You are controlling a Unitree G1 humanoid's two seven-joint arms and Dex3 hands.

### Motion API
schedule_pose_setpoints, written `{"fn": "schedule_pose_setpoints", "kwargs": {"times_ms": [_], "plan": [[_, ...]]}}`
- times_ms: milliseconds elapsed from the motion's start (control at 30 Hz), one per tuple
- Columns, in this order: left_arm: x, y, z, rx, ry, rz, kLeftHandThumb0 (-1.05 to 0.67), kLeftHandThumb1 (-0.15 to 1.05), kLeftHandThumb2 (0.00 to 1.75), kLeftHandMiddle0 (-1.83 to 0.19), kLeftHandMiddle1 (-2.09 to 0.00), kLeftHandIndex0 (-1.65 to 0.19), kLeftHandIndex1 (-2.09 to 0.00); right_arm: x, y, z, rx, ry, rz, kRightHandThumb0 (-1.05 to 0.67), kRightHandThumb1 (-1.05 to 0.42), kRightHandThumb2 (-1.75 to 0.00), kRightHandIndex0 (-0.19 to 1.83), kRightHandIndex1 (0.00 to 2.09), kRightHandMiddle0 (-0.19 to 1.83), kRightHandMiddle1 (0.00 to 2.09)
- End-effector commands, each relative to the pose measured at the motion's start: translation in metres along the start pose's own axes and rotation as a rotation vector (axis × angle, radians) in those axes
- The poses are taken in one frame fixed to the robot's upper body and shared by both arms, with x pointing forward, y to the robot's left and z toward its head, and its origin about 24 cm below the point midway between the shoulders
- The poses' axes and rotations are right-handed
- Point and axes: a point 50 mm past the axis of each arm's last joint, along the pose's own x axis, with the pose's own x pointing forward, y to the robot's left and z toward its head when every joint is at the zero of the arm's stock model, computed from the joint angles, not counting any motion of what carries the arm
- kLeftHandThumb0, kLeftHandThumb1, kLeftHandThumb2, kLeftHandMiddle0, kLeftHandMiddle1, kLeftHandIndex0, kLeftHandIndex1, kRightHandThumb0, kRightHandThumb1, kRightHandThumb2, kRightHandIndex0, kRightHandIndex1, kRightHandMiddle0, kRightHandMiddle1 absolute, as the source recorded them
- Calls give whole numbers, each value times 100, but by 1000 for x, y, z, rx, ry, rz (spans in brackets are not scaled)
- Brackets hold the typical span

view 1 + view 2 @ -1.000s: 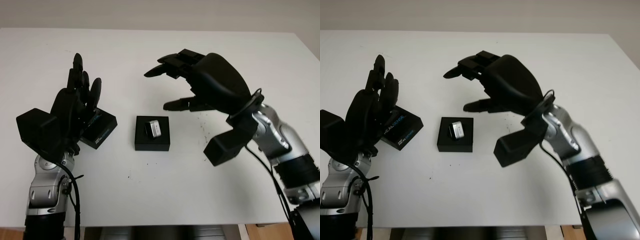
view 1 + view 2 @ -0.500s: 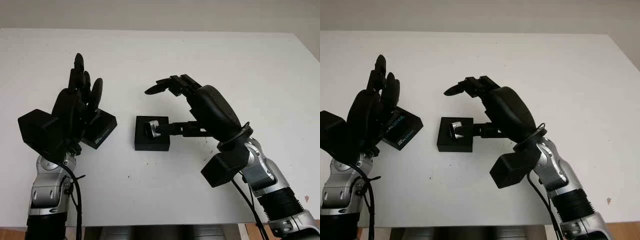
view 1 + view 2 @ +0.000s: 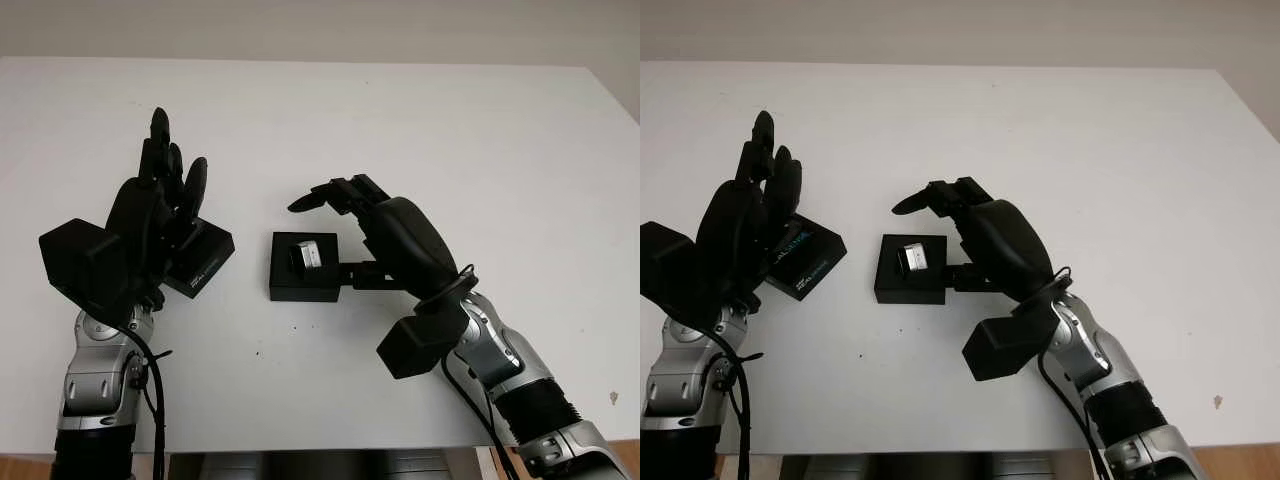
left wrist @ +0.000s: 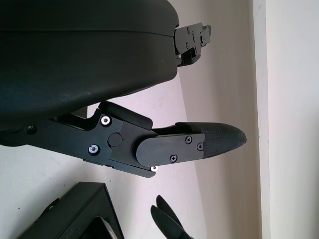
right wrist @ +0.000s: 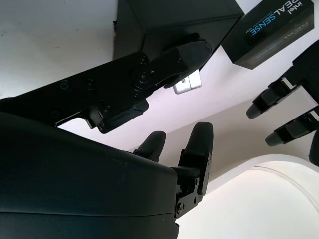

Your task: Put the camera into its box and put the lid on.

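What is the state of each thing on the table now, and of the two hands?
box: open, no lid on it
camera: lies in the box
lid: off, on the table beside the box, under the left hand
left hand: open, above the lid
right hand: open, at the box's right side

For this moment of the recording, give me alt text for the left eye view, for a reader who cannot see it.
A small silver camera sits in an open black box mid-table, with the right hand open around the box's right side. The left hand is raised, open, beside the black lid, which lies on the white table left of the box.
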Motion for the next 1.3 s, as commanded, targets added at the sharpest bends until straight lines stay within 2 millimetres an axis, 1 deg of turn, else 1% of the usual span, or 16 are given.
{"fn": "schedule_pose_setpoints", "kwargs": {"times_ms": [0, 300, 533, 933, 1267], "plan": [[0, 1, 2, -9, -14, 5, -69, 105, 47, 19, 0, 19, 0, 3, 0, 2, -10, -25, -3, -64, -89, -5, 19, 83, 19, 100], [-1, 0, 3, -12, -19, 14, -68, 105, 48, 19, 0, 19, 0, 2, -1, -4, -45, -29, 27, -64, -90, -6, 21, 79, 21, 98], [-2, 1, 2, -6, -16, 11, -69, 105, 48, 19, 0, 19, 0, 3, -6, -10, -86, -31, 42, -62, -89, -5, 23, 78, 21, 98], [-5, 1, 3, -3, -16, 16, -67, 105, 48, 19, 0, 19, 0, 15, -11, -17, -108, -20, -7, -60, -90, -6, 28, 75, 24, 95], [-6, 0, 3, 7, -10, 11, -68, 105, 48, 19, 0, 19, 0, 28, -7, -19, -128, -2, -29, -57, -90, -5, 30, 78, 26, 97]]}}
